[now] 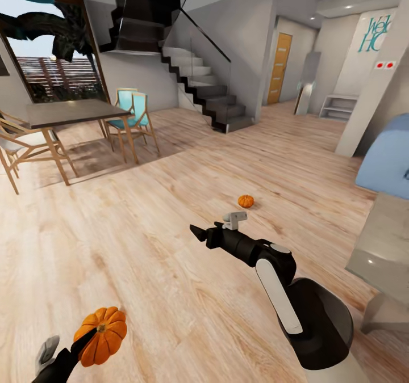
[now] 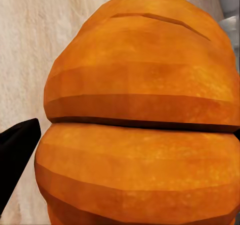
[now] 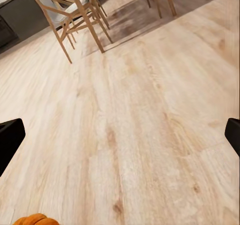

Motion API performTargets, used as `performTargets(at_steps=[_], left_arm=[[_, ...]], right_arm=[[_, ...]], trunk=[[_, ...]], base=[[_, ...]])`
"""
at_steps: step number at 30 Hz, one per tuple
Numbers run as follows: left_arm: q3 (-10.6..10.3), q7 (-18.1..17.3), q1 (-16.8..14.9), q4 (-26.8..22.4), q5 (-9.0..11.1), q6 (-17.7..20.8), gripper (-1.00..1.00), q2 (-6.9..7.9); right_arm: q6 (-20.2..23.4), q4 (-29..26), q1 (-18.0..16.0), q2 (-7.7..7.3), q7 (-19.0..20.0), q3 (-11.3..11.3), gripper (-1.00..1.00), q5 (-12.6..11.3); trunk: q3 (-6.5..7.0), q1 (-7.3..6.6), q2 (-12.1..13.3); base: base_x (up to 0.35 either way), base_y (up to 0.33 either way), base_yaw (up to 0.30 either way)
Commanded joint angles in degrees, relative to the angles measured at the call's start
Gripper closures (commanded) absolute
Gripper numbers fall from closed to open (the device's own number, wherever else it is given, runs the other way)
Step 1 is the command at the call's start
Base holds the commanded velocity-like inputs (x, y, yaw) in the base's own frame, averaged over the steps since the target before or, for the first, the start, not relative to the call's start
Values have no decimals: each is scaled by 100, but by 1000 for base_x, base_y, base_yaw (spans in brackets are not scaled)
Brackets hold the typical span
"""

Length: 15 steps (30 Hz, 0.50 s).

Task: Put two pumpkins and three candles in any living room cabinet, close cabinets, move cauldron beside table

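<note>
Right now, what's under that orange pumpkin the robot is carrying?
Bare wooden floor. The pumpkin hangs above it, clamped in the left tool. The planks directly beneath are covered by the pumpkin itself in the head view, so those cannot be seen.

Only readable text: teal lettering (image 1: 375, 33) high on the white far wall (image 1: 363, 65), cut off by a column (image 1: 378, 82). Top line shows "Wel", second line "HO". The rest is hidden. Two small red marks (image 1: 384, 64) on the column, no legible characters.
</note>
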Motion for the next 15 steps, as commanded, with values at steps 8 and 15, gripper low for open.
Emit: performTargets(at_steps=[8, 15], left_arm=[[1, -4, -1, -3, 33, -1, 100, -10], [-6, -17, -1, -3, 28, -24, 100, -10]], right_arm=[[-2, 0, -3, 2, -11, -43, -100, 0], [4, 0, 1, 11, -22, -77, -100, 3]], trunk=[[34, 0, 0], [63, 0, 0]], base=[[222, 249, -291], [252, 219, -292]])
